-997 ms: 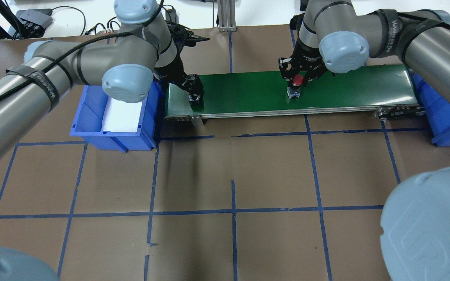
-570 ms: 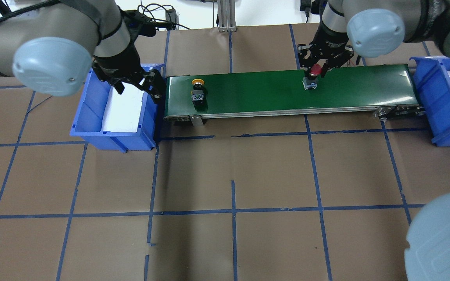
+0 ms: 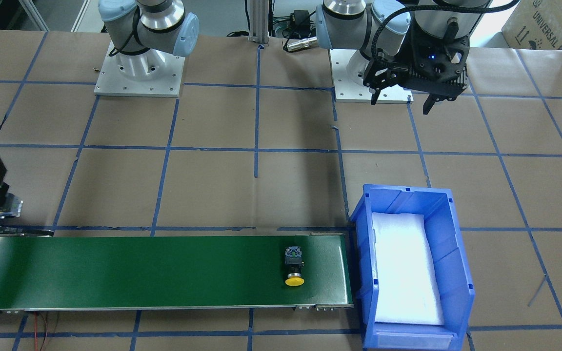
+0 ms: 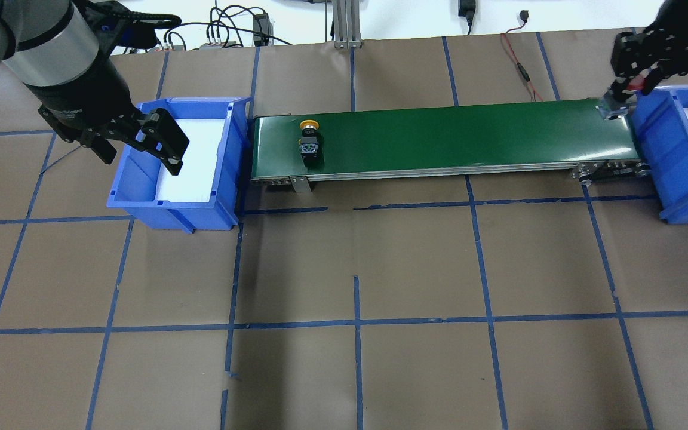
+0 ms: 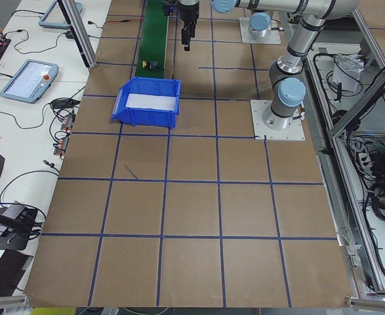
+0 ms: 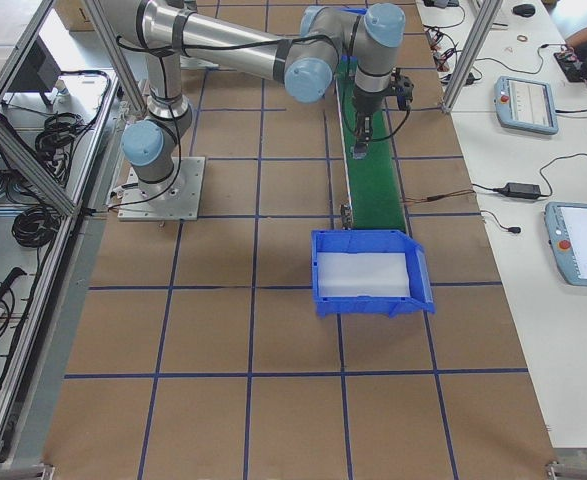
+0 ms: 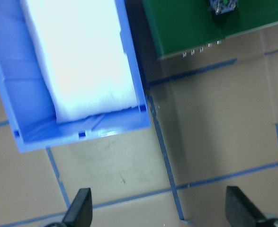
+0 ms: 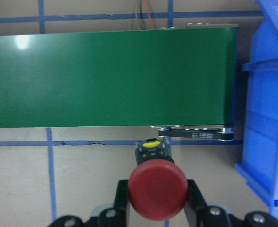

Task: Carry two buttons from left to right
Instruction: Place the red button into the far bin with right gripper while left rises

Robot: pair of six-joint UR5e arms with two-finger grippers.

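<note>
The yellow-capped button lies on its side near the left end of the green conveyor belt; it also shows in the front-facing view. My left gripper is open and empty above the table beside the left blue bin, apart from the button. In the left wrist view its fingertips frame bare table beside the bin. My right gripper is shut on the red mushroom-capped button, held above the belt's right end, next to the right blue bin.
The left bin holds only a white foam pad. The belt runs between the two bins. Brown paper with blue tape lines covers the table. Cables lie behind the belt at the far edge.
My left gripper let go of the yellow button on the belt and drew back left over the table beside the bin. My right gripper carried the red button right, from mid-belt to the belt's right end.
</note>
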